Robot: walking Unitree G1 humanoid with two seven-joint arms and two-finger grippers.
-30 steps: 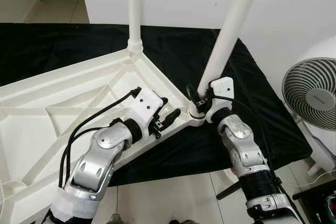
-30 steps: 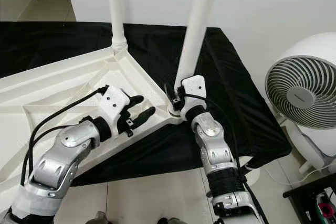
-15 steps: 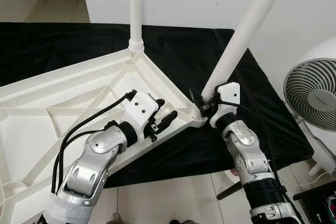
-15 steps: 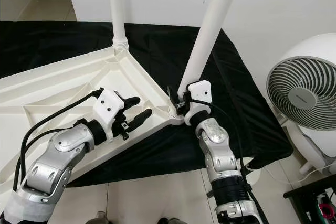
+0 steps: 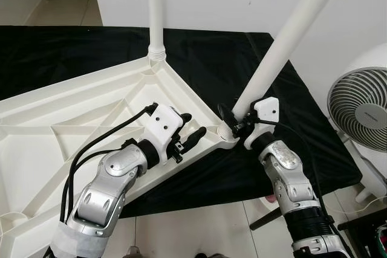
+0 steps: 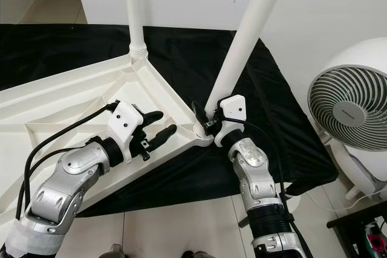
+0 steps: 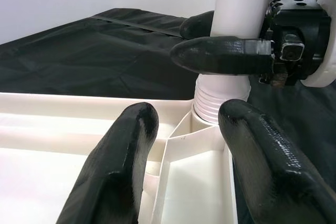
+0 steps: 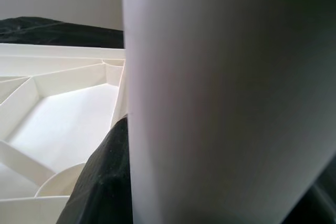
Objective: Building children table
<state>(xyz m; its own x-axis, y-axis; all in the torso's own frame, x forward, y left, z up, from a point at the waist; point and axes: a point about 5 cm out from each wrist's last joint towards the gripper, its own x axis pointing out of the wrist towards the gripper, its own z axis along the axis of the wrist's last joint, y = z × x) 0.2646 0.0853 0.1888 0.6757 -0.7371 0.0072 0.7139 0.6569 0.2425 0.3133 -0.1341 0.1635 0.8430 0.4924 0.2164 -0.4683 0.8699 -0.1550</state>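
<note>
Head camera, left eye: an upturned white plastic table (image 5: 72,125) lies underside-up on a black cloth (image 5: 242,64) spread over a work table. One white leg (image 5: 156,10) stands upright in the far corner socket. A second leg (image 5: 284,46) leans away to the right, its threaded foot seated in the near corner socket (image 5: 225,132). The right end effector (image 5: 233,120) is clenched around that leaning leg just above the socket. The left end effector (image 5: 190,132) hovers released over the ribbed underside, close to the same corner, its two black fingers spread and holding nothing. A white fan (image 5: 363,113) stands on the tiles to the right.

Head camera, right eye: the same scene, with the slanting leg (image 6: 251,28) rising from the corner beside the right end effector (image 6: 204,119), and the fan (image 6: 351,110) near the cloth's edge.

Left wrist: two parted black fingers (image 7: 118,166) frame the corner, where the leg's threaded end (image 7: 220,103) meets the table. The right end effector's fingers (image 7: 220,55) wrap the leg just above the thread.

Right wrist: the white leg (image 8: 226,103) stands close before the camera, a black finger (image 8: 102,182) pressed against it, the table's ribs (image 8: 58,108) behind.
</note>
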